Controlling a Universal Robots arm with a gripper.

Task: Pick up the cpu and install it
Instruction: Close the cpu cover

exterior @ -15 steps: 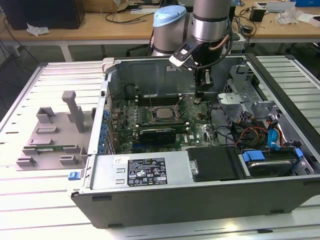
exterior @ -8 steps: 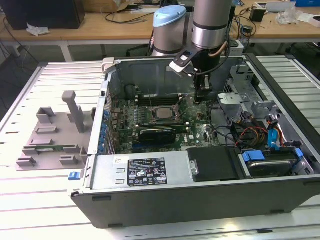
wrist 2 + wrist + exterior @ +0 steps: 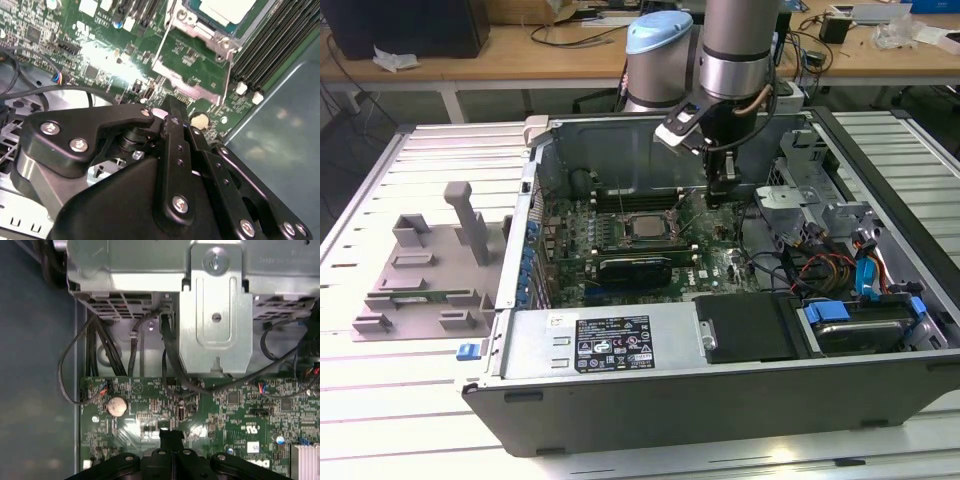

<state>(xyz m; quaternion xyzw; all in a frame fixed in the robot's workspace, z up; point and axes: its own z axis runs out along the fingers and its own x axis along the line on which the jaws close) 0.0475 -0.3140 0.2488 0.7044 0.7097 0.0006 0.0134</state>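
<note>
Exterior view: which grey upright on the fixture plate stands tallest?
The slim post on the side towards the computer case; the other blocks stay low and squat.

I work in a robotics lab or workshop. My gripper [image 3: 719, 198] hangs inside an open desktop computer case [image 3: 720, 400], which sits on a slatted metal table [image 3: 400, 430]. A grey moulded parts fixture [image 3: 420, 270] lies beside the case. Behind the case run wooden workbenches [image 3: 520, 55] strewn with loose cables [image 3: 575, 32].

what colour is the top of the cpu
Pale silver-grey; the cpu shows best in the second wrist view.
</note>
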